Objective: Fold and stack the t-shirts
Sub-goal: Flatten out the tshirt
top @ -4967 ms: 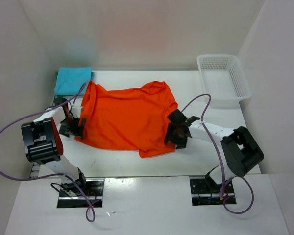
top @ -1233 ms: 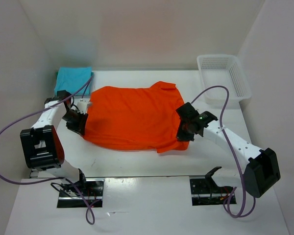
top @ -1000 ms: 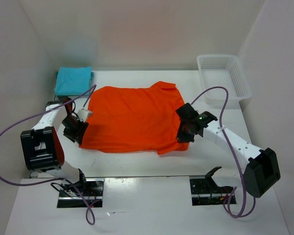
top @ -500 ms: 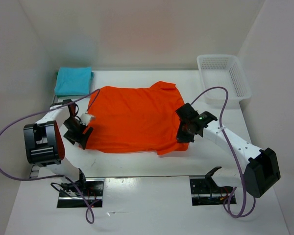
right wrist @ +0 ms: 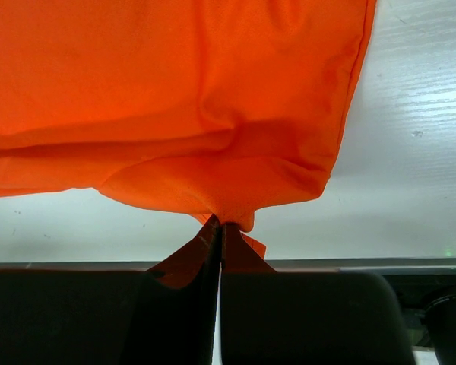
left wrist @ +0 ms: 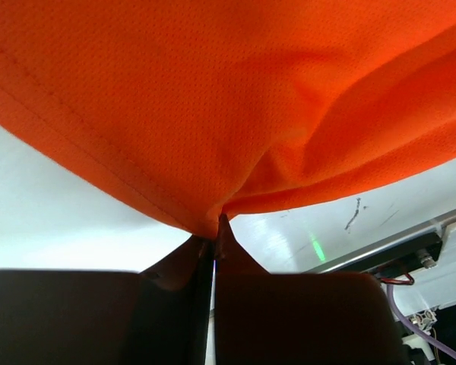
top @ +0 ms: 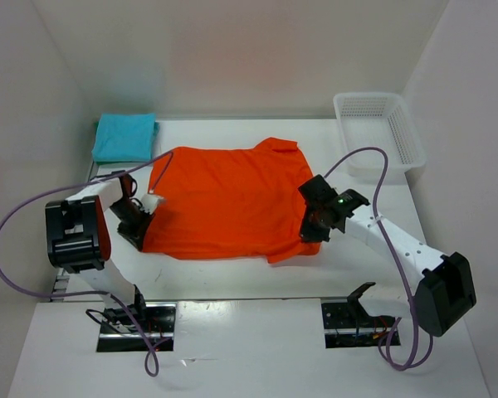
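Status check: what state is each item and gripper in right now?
orange shirt: spread flat, unfolded, pinched at both side edges
turquoise shirt: folded, far-left corner
basket: upright, empty
left gripper: shut on orange shirt
right gripper: shut on orange shirt

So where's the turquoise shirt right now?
Top view: the turquoise shirt lies folded at the far-left corner of the table, just beyond the orange shirt, across from the basket.

The orange-red t-shirt (top: 224, 199) covers the middle of the table (top: 232, 278), the left arm (top: 73, 234) and right arm (top: 390, 239) flanking it. Bare tabletop runs along the near side and between shirt and white mesh basket (top: 373, 172); the folded turquoise t-shirt (top: 124, 137) fills the far-left corner.
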### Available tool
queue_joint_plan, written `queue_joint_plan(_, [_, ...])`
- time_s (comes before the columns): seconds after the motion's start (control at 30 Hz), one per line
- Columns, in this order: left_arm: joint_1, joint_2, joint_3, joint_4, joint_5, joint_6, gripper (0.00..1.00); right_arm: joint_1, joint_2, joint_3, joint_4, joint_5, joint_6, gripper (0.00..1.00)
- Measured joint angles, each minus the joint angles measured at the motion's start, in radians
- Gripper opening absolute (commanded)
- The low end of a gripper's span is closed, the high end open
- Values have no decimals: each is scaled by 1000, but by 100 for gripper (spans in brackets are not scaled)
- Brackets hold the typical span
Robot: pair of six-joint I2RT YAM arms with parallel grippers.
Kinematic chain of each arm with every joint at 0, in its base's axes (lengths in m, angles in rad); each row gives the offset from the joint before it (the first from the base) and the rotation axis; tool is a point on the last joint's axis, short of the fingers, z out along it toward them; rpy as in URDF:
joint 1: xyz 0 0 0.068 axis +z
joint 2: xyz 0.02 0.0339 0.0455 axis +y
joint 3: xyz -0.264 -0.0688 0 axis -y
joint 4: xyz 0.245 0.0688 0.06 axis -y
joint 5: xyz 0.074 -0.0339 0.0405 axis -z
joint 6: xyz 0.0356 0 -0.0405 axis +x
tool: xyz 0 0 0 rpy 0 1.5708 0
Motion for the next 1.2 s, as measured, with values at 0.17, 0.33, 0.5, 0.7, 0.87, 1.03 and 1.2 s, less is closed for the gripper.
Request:
queue_joint_plan(0.17, [-1,-72,0,-34,-10,2,0,0,-13,4,-25,12,6,0])
queue_joint_plan(0.33, [-1,-129,48,-89,-19,3,0,-10,-13,64,-67,58,-11,0])
queue_joint_plan(0.5, [-2,-126,140,-122,-19,3,0,-77,8,142,-64,80,-69,0])
queue_joint_plan(0.7, [-3,-84,238,-141,-15,-1,0,-140,105,238,-24,95,-138,0])
queue_joint_plan(0.87, [-3,-40,233,-140,-8,-4,0,-143,128,234,-6,84,-163,0])
queue_joint_plan(1.03, [-3,-4,247,-145,17,-8,0,-143,128,217,10,71,-168,0])
queue_joint_plan(1.2, [-3,10,272,-156,21,-4,1,-143,127,214,13,71,-171,0])
